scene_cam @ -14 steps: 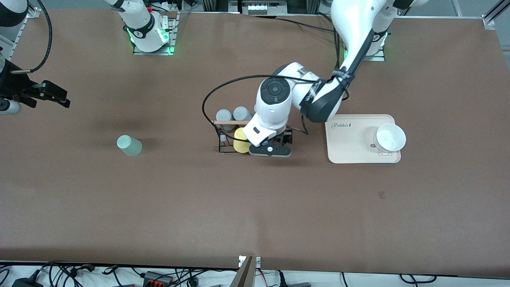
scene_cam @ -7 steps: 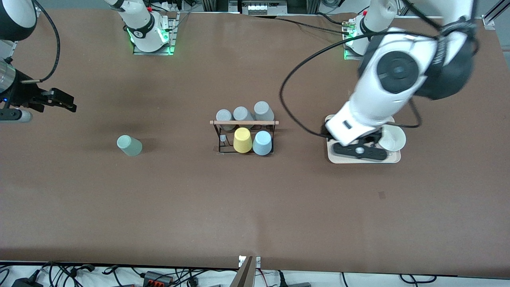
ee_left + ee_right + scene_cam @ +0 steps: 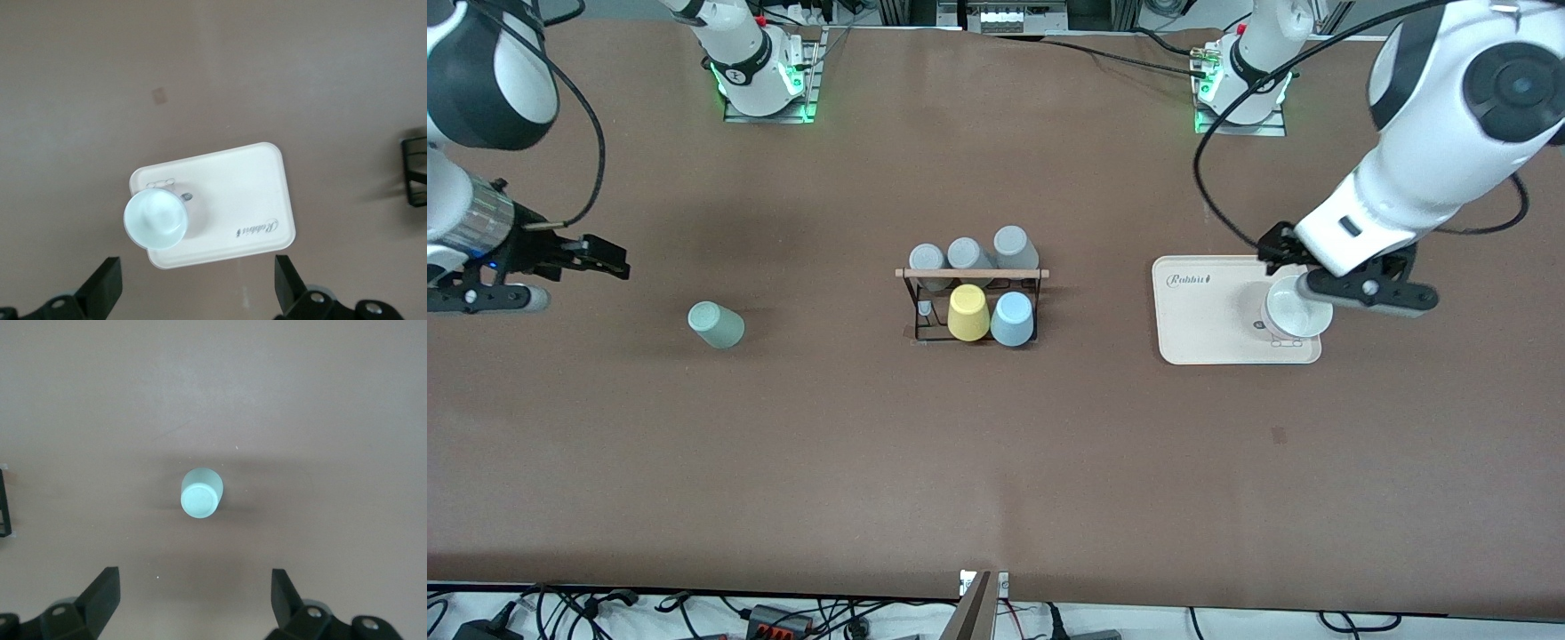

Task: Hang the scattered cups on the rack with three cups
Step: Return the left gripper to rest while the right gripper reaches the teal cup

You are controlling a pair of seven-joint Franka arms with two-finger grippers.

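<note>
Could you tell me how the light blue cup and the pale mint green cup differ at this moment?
The light blue cup hangs on the rack beside the yellow cup; the pale mint green cup sits alone on the table, toward the right arm's end. Blue differs from mint in colour. Both are small, tapered, handleless, and bottom-up.

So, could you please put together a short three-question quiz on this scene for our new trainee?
1. True or false: the light blue cup sits on the rack beside the yellow cup.
2. Which cup lies alone on the table? A) grey B) mint green C) yellow
3. Fill in: the left gripper hangs over the white bowl on the cream ____.

Key:
1. True.
2. B: the mint green cup lies toward the right arm's end; the right gripper hangs open near it.
3. Tray; its fingers are open.
</note>
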